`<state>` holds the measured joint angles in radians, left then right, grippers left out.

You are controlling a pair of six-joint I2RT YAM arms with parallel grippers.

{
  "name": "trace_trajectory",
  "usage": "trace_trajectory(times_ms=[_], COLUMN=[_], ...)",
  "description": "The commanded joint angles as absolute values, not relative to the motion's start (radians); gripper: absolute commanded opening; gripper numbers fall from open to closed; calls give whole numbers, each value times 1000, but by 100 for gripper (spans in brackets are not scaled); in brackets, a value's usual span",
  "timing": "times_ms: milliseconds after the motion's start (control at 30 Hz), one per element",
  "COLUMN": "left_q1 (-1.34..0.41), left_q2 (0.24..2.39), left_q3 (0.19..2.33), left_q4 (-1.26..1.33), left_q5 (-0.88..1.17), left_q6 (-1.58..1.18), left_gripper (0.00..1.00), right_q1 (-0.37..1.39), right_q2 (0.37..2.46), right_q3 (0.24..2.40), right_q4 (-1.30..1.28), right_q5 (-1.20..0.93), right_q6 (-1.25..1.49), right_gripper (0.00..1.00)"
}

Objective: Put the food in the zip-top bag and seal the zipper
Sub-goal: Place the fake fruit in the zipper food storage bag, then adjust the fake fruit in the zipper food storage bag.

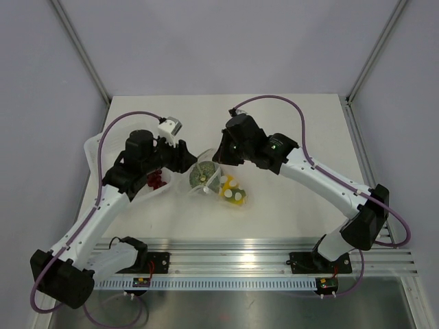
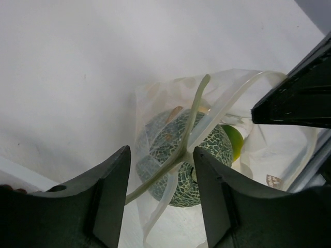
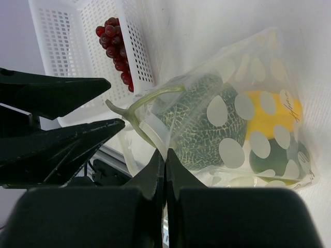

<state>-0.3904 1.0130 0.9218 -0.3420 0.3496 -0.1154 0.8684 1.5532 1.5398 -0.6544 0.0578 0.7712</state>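
The clear dotted zip-top bag lies on the table between both grippers. Inside it are the grey-green netted fruit and the yellow ball. In the right wrist view the fruit, its stem and the yellow ball show through the bag. My right gripper is shut on the zipper strip at the bag's mouth. My left gripper is open, its fingers either side of the stem and zipper strip, above the fruit.
A white perforated basket holding red grapes stands left of the bag, partly under my left arm. A dark green fruit also sits in the bag. An aluminium rail runs along the near edge.
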Motion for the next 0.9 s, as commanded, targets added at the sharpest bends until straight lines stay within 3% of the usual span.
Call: trace_trajectory(times_ms=[0, 67, 433, 500, 667, 833, 867], left_q1=[-376, -374, -374, -374, -373, -365, -365], left_q2=[1035, 1081, 1201, 1203, 1178, 1161, 1167], left_q3=[986, 1008, 1054, 1058, 1055, 1043, 1055], left_q4=[-268, -273, -324, -342, -371, -345, -362], left_q5=[489, 503, 545, 542, 534, 575, 584], left_q6=[-124, -130, -138, -134, -126, -141, -132], left_gripper=[48, 39, 32, 32, 44, 45, 42], right_q1=[873, 873, 873, 871, 871, 871, 873], right_q2=[1502, 1505, 1517, 1520, 1520, 1522, 1523], right_q3=[1539, 1537, 1542, 1548, 1549, 1554, 1557], right_q4=[-595, -597, -592, -592, -600, -601, -604], right_q5=[38, 38, 37, 37, 46, 46, 45], right_q6=[787, 785, 788, 790, 784, 784, 784], right_gripper=[0, 0, 0, 0, 0, 0, 0])
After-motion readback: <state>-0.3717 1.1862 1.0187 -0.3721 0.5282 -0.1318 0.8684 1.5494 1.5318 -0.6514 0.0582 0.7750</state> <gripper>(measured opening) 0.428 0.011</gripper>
